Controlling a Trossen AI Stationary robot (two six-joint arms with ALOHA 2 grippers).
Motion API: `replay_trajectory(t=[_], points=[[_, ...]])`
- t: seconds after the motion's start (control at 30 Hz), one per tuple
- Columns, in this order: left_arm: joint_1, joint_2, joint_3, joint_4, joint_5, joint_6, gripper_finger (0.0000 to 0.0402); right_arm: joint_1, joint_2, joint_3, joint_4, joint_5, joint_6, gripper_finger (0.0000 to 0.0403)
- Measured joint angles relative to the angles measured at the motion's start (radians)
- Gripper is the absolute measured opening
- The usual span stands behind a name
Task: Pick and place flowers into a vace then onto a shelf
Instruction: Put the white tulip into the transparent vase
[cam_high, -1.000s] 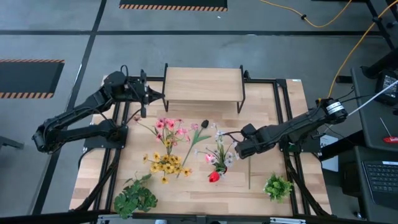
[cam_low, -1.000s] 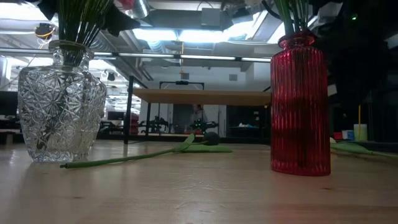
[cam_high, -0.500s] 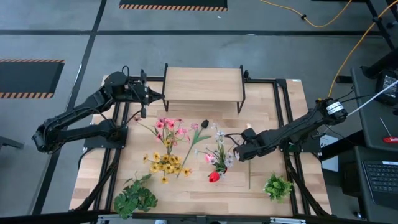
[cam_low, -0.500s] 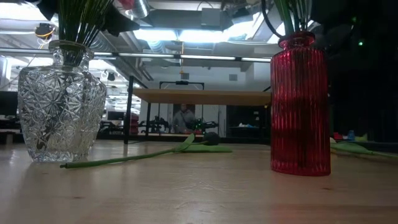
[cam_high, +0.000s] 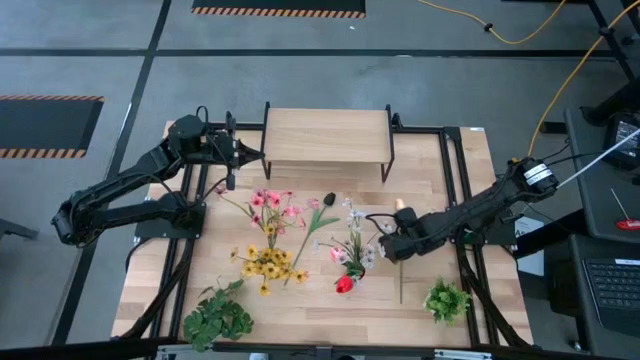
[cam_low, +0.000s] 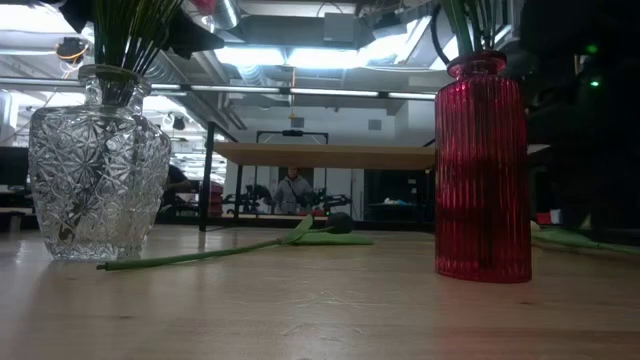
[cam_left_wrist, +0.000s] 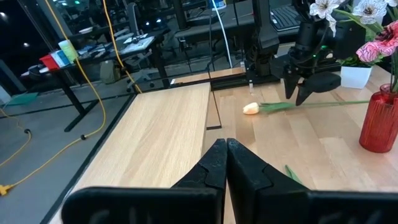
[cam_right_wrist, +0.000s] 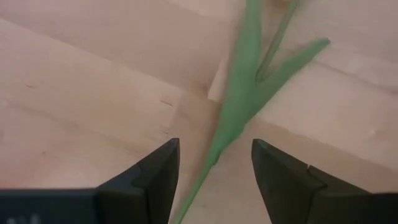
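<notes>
A loose flower with a pale blossom (cam_high: 402, 204) lies flat on the table, and its green stem (cam_high: 401, 280) runs toward the near edge. My right gripper (cam_high: 392, 246) hangs open over that stem; in the right wrist view its fingers stand either side of the stem (cam_right_wrist: 219, 146) without touching it. A crystal vase (cam_low: 98, 165) and a red vase (cam_low: 483, 170) stand upright with flowers in them (cam_high: 268, 215). A dark-blossomed flower (cam_high: 329, 199) lies flat between them. My left gripper (cam_high: 232, 155) waits shut at the left end of the shelf (cam_high: 326, 135).
Two leafy green plants stand near the table's near edge, one at the left (cam_high: 218, 318) and one at the right (cam_high: 446, 300). The shelf sits at the far edge on black legs. A person (cam_low: 293, 190) shows in the room beyond the table.
My right gripper has moved a little toward the table's near edge along the lying stem, and the pale blossom behind it has come into view. The flowers and vases have stayed where they were.
</notes>
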Motion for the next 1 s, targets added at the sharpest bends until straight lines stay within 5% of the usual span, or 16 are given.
replay_trajectory(t=[0.4, 1.0], points=[[0.000, 0.000, 0.000, -0.001, 0.000, 0.000, 0.0003, 0.021, 0.020, -0.090, 0.098, 0.005, 0.089, 0.0180], [0.000, 0.000, 0.000, -0.012, 0.000, -0.006, 0.0004, 0.017, 0.030, -0.083, 0.150, 0.114, 0.122, 0.0010]])
